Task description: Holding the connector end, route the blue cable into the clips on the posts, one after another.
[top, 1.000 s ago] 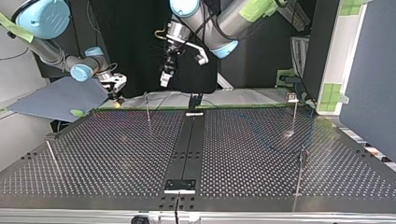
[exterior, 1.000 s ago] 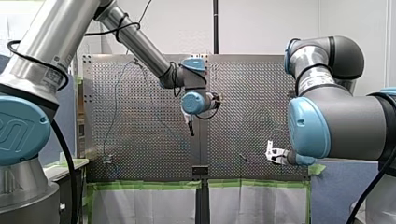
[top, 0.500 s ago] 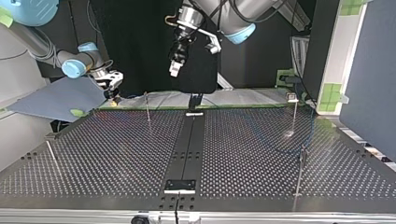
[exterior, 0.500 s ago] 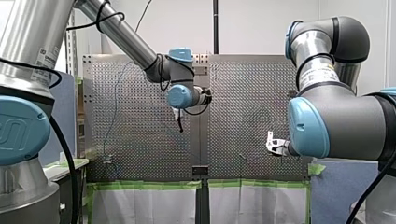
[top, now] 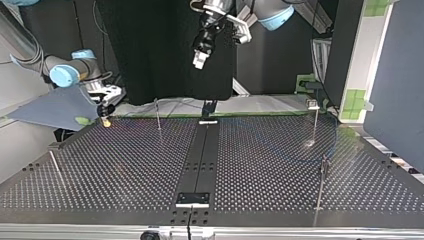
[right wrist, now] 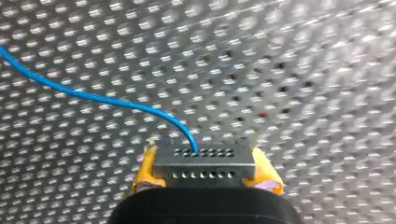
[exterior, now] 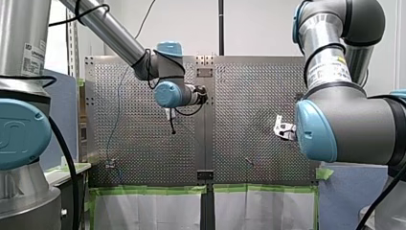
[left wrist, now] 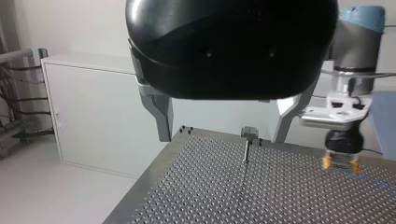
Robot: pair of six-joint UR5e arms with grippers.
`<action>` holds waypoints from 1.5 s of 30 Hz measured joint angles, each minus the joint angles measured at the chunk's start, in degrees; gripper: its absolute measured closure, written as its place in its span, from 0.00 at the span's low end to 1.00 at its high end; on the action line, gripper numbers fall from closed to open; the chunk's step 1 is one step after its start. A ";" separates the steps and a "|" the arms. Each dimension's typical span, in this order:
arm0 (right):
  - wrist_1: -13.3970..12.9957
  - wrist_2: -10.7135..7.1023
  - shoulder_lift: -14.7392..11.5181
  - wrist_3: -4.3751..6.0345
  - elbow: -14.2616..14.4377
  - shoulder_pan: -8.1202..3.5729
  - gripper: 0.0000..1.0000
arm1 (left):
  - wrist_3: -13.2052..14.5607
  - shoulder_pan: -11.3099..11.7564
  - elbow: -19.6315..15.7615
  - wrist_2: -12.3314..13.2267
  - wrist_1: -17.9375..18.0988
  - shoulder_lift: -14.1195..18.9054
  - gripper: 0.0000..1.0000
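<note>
1. Top view, nearest edge: perforated worktop [top: 125, 165] with a dark strip down its middle. A thin near-right post [top: 320, 182] stands close to the front edge, and a leaning near-left post [top: 55, 168] stands at the opposite side.
2. Further back in the same view: mid-left post [top: 158, 114] just left of the strip, far-right post [top: 315, 119] with a small clip head on top. The blue cable runs on the two right posts; nothing hangs on the two left ones.
3. Far left corner of the top view: my right claw [top: 105, 119], pads yellow, low over the worktop's back edge. Cannot tell whether it touches.
4. Right wrist view: the yellow pads [right wrist: 144, 171] are clamped on the grey connector [right wrist: 205, 168], one on each side. The blue cable [right wrist: 93, 96] leaves the connector's holed face and curves away, lying over the holes.
5. Left wrist view: my left claw [left wrist: 222, 138] has its metal fingers apart, nothing between them. Ahead of it is a clip-topped post [left wrist: 246, 148]. The right claw hangs beside that post, with a short bit of blue cable trailing from it on the worktop.
6. Furthest back in the top view, the left claw is high above the worktop's back edge near the middle, well apart from the right claw and the cable.
</note>
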 joint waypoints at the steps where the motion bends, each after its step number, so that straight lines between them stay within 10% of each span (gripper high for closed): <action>1: -0.10 0.07 -0.51 0.26 0.05 0.05 1.00 | 0.00 0.00 -0.46 0.00 0.00 0.19 0.00; 45: -0.73 0.13 -3.23 0.37 0.35 0.20 1.00 | -0.02 0.02 -4.49 0.00 0.00 0.60 0.00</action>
